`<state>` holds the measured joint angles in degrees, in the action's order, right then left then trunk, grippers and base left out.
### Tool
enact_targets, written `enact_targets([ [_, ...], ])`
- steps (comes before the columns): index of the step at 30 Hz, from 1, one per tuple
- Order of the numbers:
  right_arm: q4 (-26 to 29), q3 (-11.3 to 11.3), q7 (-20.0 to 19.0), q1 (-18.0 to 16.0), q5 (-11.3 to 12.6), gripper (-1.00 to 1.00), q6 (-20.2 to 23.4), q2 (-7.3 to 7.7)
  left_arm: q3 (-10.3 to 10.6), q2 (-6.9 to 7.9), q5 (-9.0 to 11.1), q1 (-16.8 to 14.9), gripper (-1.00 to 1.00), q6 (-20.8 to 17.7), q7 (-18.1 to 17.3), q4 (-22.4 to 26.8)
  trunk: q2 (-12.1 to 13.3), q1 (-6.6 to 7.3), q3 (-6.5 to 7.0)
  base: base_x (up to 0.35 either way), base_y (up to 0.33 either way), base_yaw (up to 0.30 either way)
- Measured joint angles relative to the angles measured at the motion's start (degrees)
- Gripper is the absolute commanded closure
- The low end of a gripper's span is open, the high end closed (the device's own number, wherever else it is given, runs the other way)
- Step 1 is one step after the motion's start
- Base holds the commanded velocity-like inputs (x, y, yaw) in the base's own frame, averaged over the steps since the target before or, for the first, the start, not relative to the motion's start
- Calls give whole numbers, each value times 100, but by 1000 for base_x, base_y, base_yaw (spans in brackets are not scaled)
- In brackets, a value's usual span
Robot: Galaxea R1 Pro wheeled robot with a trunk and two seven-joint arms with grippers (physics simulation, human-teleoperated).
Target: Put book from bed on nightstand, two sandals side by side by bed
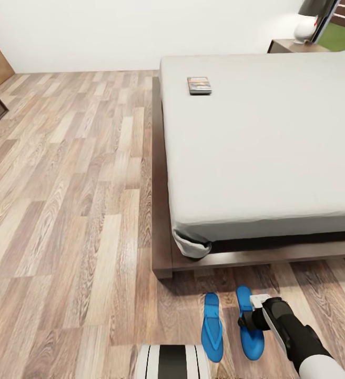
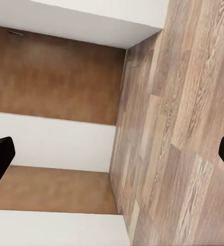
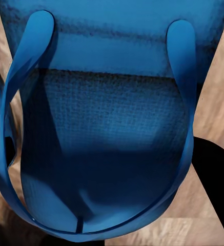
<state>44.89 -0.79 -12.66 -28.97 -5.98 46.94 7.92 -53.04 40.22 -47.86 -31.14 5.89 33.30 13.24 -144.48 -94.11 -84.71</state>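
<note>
While the right gripper (image 1: 247,319) sits on the right sandal (image 1: 249,326) (pinching it or not, I cannot tell), its twin (image 1: 212,326) lies just beside; sandal placing seems nearly done. Next, the book (image 1: 199,85), far ahead on the bed (image 1: 267,142).

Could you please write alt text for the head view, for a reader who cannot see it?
Two bright blue flat sandals lie side by side on the wood-plank floor at the corner of the large low bed with a pale grey mattress, the right gripper at the right-hand one. A small dark paperback book rests on the mattress near its far edge.
</note>
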Motion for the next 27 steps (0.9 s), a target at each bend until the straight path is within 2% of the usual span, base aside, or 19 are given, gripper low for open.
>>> enact_targets([
  [14, -5, -1, 0, -72, 3, 100, -15, 8, 0, 2, -4, 2, -100, -9, 0, -1, -19, -36, -310, 0, 0, 0],
  [16, -5, -1, 0, -85, 5, 100, -17, 7, 0, 2, -6, 2, -100, -9, 0, -1, -19, -36, -311, 0, 0, 0],
  [24, -5, -1, -2, -221, 14, 100, -231, 11, 0, 2, -9, 2, -100, -9, 0, -2, -30, -57, -488, 0, 0, 0],
  [27, -5, -5, -2, -299, 18, 100, -256, -12, -1, 2, -9, 45, -100, -9, 10, -1, -30, -56, -488, 0, 0, 0],
])
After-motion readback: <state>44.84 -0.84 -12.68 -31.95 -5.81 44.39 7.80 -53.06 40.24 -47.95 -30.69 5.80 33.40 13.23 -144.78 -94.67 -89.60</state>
